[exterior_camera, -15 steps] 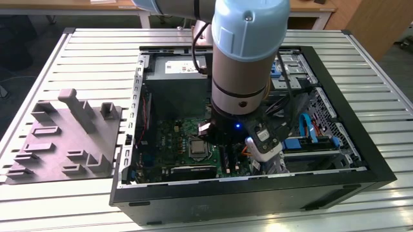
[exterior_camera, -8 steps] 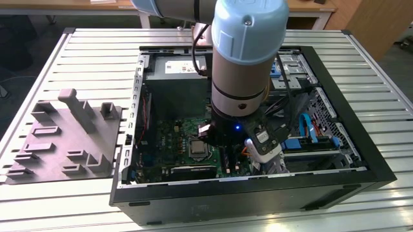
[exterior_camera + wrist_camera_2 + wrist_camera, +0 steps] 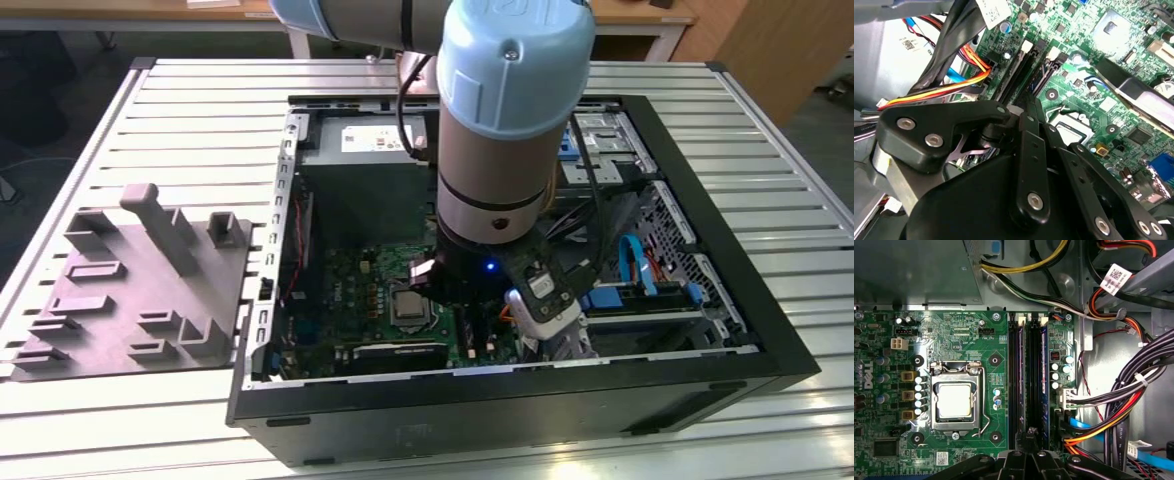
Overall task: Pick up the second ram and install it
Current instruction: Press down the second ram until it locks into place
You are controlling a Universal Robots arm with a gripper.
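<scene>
Arm lowered into the open computer case (image 3: 747,330) on the slatted table (image 3: 174,100); gripper (image 3: 1026,452) directly above the memory slots (image 3: 1021,375), which lie at three o'clock from the processor socket (image 3: 956,400) on the motherboard (image 3: 884,390) in the first wrist view. One blue-edged memory stick (image 3: 1044,375) stands seated in the slot nearest the cable bundle (image 3: 1134,390); whether this is the second ram, I cannot tell. Fingers' state: fully shut, holding nothing. Judged progress: late, at the insertion site; seating unconfirmed.
</scene>
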